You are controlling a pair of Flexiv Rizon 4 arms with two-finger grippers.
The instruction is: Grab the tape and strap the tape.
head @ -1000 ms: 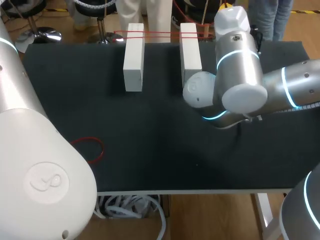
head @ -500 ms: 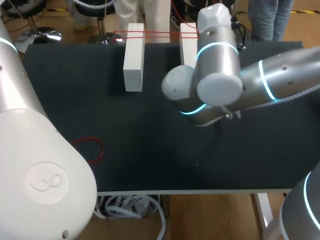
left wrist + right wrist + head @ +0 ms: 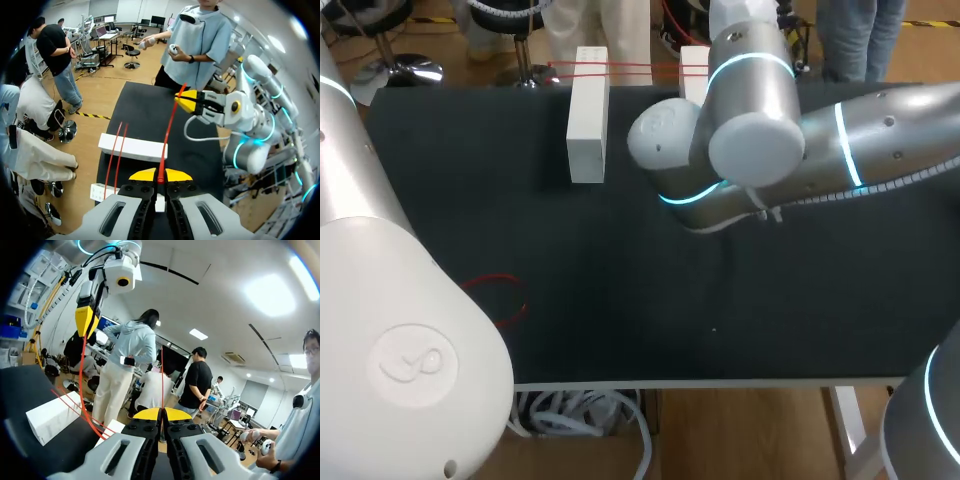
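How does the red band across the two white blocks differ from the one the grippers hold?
The band on the blocks spans the white blocks as two parallel strands; the held band runs through air between the grippers. No gripper touches the band on the blocks; the left gripper and right gripper pinch the held band. Both are thin and red.

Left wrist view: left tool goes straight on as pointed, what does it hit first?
Probably the long white block just ahead, or the black table mat past it; depth unclear. The right tool holds the red elastic band further off.
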